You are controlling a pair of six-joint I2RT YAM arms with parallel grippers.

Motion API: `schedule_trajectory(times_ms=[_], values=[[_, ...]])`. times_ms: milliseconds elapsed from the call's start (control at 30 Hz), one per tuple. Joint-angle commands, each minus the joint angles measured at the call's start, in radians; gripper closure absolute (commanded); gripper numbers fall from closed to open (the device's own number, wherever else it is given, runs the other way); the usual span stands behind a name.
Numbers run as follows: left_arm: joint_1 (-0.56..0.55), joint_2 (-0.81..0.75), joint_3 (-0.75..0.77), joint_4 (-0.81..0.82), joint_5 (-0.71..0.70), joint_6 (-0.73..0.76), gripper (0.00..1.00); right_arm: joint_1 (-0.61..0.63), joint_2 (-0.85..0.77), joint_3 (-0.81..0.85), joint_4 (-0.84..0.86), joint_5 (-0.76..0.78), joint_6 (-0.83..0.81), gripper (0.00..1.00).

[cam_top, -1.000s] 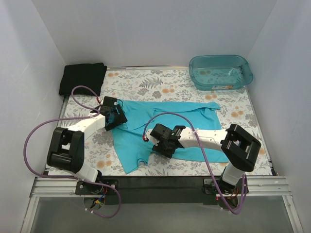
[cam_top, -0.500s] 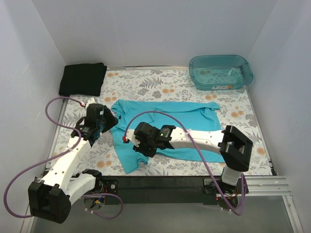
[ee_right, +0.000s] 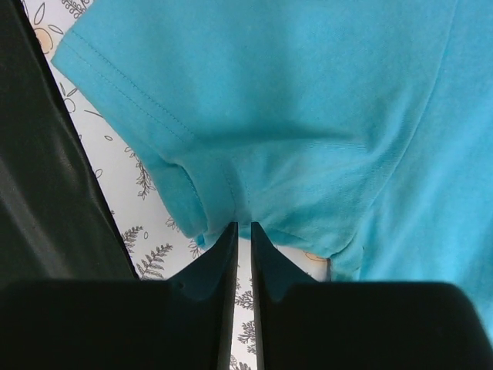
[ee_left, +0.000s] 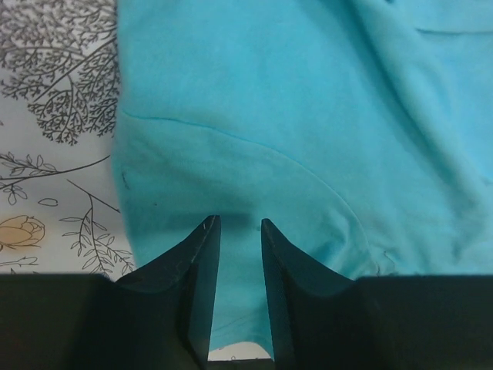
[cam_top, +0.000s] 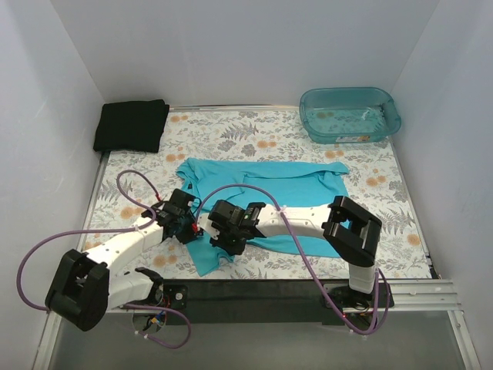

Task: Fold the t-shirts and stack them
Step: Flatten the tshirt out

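The turquoise t-shirt (cam_top: 285, 189) lies spread across the middle of the floral table, with a sleeve toward the near edge. The black t-shirt (cam_top: 131, 126) sits folded at the far left corner. My left gripper (cam_top: 183, 225) is low over the turquoise shirt's near-left part. In the left wrist view the left gripper (ee_left: 235, 223) is open by a narrow gap, and flat turquoise cloth (ee_left: 308, 116) fills it. My right gripper (cam_top: 229, 235) is just right of it. In the right wrist view the right gripper (ee_right: 243, 226) is almost closed, its tips pinching the bunched hem of the shirt (ee_right: 308, 100).
A translucent teal plastic tub (cam_top: 347, 132) stands at the far right corner. White walls close in the table on three sides. The black near rail (cam_top: 254, 289) runs just below the shirt's sleeve. Purple cables loop off both arms.
Both grippers have moved toward the near-left part of the turquoise shirt, the left one coming down from the shirt's far-left edge. Both pairs of jaws have narrowed.
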Motion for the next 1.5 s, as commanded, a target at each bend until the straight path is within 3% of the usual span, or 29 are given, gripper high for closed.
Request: schedule_trajectory(times_ms=[0,267,500,867,1167,1467], values=[[-0.009,0.005,-0.029,-0.024,-0.054,-0.075,0.73,0.002,0.018,-0.002,0.015,-0.021,-0.022,0.84],[-0.010,-0.044,-0.033,-0.125,-0.165,-0.123,0.76,0.000,0.014,-0.085,-0.063,0.055,-0.054,0.85],[-0.009,-0.019,0.002,-0.173,-0.177,-0.129,0.75,-0.001,-0.031,-0.149,-0.075,0.054,-0.054,0.85],[-0.009,-0.102,0.109,-0.269,-0.258,-0.108,0.70,-0.001,-0.104,-0.077,-0.094,0.008,-0.027,0.81],[-0.009,-0.094,0.002,-0.141,-0.117,-0.187,0.69,0.000,-0.070,-0.025,0.021,0.002,-0.011,0.81],[-0.007,-0.039,-0.024,-0.131,-0.152,-0.212,0.69,0.000,-0.026,-0.045,0.107,-0.029,-0.111,0.81]])
